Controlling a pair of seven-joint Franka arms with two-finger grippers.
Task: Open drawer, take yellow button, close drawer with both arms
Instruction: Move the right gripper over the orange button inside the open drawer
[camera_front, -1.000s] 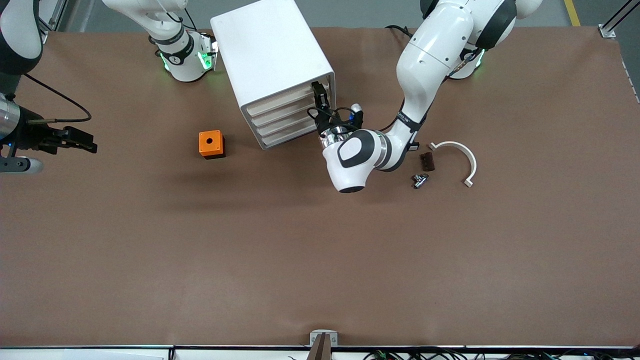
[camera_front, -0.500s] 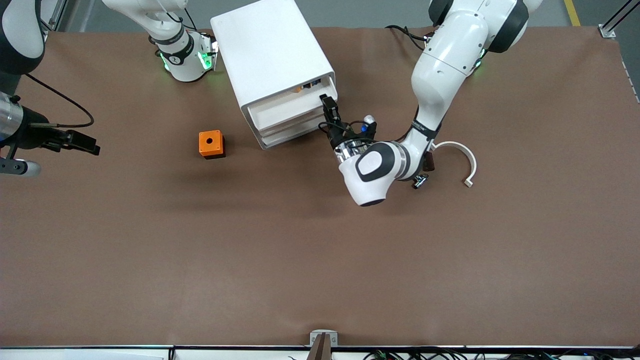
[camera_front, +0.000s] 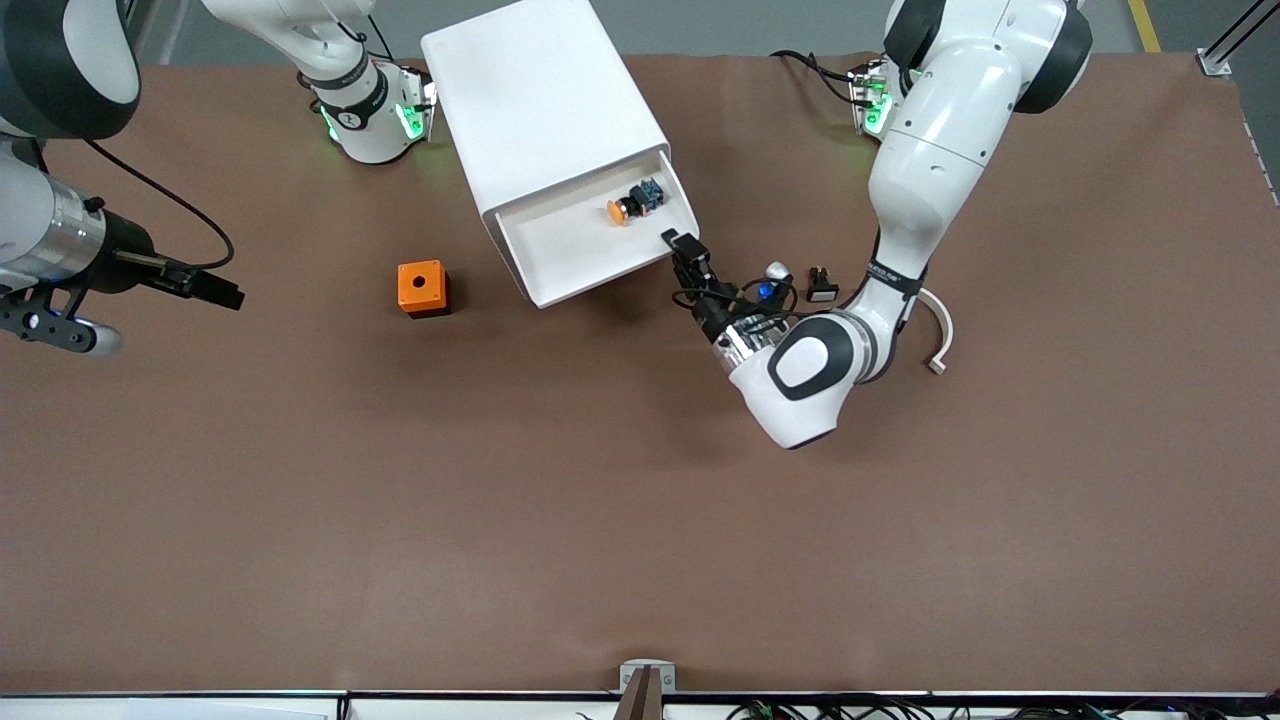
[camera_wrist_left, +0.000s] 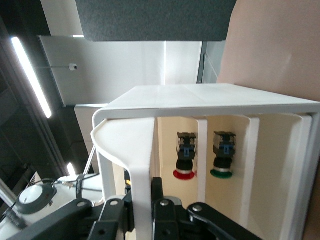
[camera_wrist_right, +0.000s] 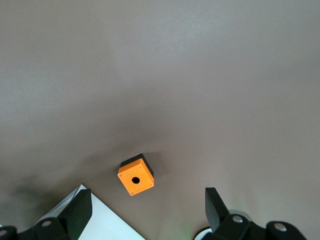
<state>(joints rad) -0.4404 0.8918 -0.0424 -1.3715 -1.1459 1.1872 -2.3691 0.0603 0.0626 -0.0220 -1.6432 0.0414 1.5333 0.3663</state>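
The white cabinet (camera_front: 540, 110) stands at the table's back middle. Its top drawer (camera_front: 570, 245) is pulled out toward the front camera. The button (camera_front: 628, 206), with orange cap and blue rear block, lies in the drawer near the left arm's end. My left gripper (camera_front: 686, 246) is shut on the drawer's front wall at that corner. In the left wrist view (camera_wrist_left: 142, 189) the fingers (camera_wrist_left: 165, 200) clamp the white wall (camera_wrist_left: 140, 165). My right gripper (camera_front: 218, 291) hangs open and empty over the table toward the right arm's end, and the right wrist view (camera_wrist_right: 147, 207) shows its fingers (camera_wrist_right: 80, 210) wide apart.
An orange cube with a hole (camera_front: 422, 288) sits beside the cabinet toward the right arm's end and also shows in the right wrist view (camera_wrist_right: 135, 174). A small black-and-white part (camera_front: 820, 286) and a white curved piece (camera_front: 941, 325) lie by the left arm. A red-capped (camera_wrist_left: 184, 160) and a green-capped (camera_wrist_left: 221, 159) button sit inside the cabinet.
My left gripper pulled the top drawer out toward the front camera, and the button came into view. My right arm swung a little toward the cabinet.
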